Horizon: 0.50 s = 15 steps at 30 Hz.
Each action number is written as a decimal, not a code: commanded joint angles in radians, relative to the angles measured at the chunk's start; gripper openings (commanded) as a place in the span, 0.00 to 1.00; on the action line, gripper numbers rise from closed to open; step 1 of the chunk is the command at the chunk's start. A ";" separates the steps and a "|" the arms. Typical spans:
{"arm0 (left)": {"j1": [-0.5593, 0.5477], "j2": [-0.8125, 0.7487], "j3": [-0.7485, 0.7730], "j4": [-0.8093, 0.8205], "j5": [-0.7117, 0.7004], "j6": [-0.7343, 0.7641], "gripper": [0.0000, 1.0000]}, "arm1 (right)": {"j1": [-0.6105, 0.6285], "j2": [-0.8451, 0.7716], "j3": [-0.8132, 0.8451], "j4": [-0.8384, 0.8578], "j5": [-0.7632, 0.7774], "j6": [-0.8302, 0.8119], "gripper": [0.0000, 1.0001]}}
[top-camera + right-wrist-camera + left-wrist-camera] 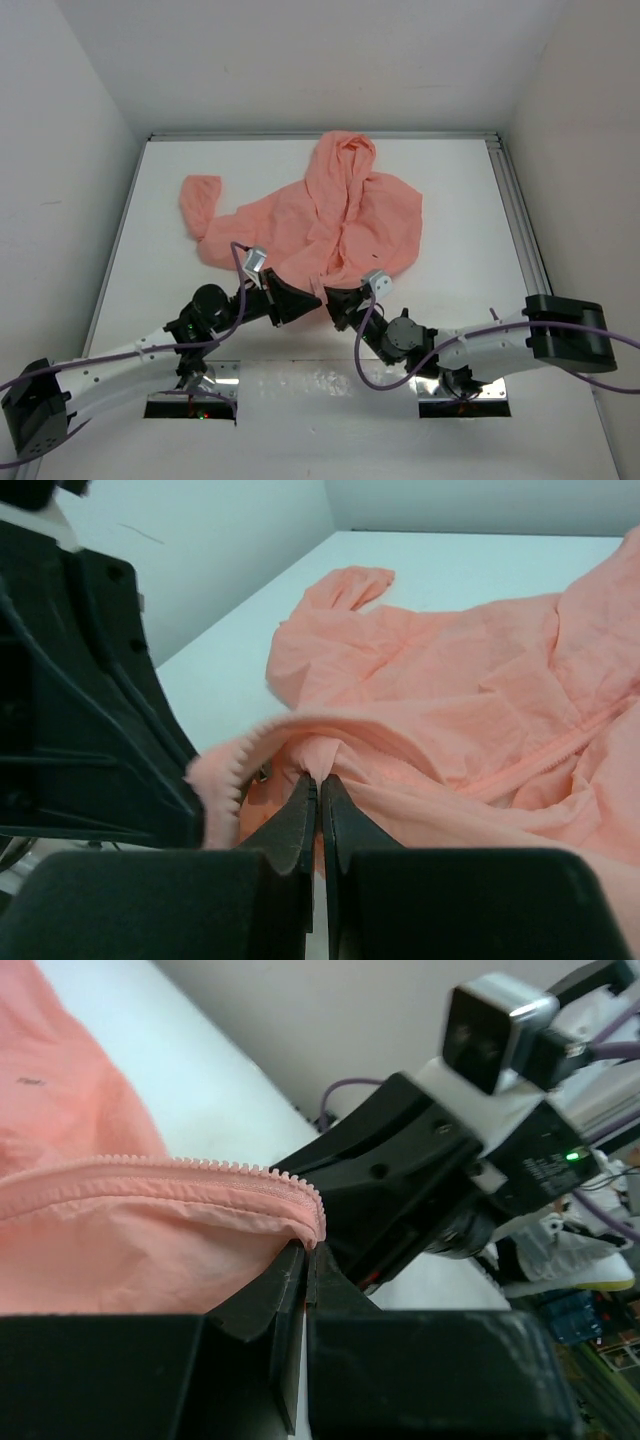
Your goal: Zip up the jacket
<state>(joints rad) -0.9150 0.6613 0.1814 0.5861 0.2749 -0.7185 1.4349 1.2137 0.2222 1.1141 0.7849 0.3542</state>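
Thin matt salmon-pink cloth of the jacket [340, 215], softly creased, small plastic-looking teeth on its zipper [200, 1166], my left pincer [305, 1260] and right pincer [320, 785] look matt black plastic, smooth white table [450, 190], glossy purple cable [358, 362].

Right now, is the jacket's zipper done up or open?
Open, at least near the hem: a single row of zipper teeth on the jacket runs unmeshed to the left pincer.
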 commanded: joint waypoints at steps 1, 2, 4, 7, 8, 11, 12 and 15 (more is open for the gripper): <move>-0.001 -0.038 0.036 -0.075 -0.012 0.065 0.00 | -0.004 -0.006 0.013 0.102 0.001 -0.040 0.00; -0.002 -0.064 0.039 -0.097 -0.044 0.076 0.00 | -0.004 -0.023 0.006 0.102 0.008 -0.035 0.00; -0.001 -0.118 0.062 -0.137 -0.117 0.112 0.00 | -0.004 -0.036 -0.012 0.101 0.022 -0.024 0.00; -0.001 -0.085 0.117 -0.172 -0.094 0.168 0.00 | -0.004 -0.036 -0.020 0.093 0.019 -0.020 0.00; -0.001 -0.080 0.130 -0.211 -0.126 0.177 0.00 | -0.004 -0.031 -0.018 0.090 0.042 -0.026 0.00; -0.001 -0.174 0.129 -0.275 -0.271 0.182 0.00 | -0.004 -0.052 -0.052 0.107 0.074 -0.027 0.00; -0.001 -0.201 0.122 -0.285 -0.323 0.183 0.00 | -0.004 -0.077 -0.064 0.110 0.073 -0.027 0.00; 0.001 -0.238 0.128 -0.321 -0.440 0.183 0.00 | -0.004 -0.126 -0.099 0.118 0.042 -0.021 0.00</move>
<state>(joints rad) -0.9150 0.4618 0.2863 0.2981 -0.0059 -0.5648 1.4349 1.1393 0.1413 1.1545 0.8261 0.3367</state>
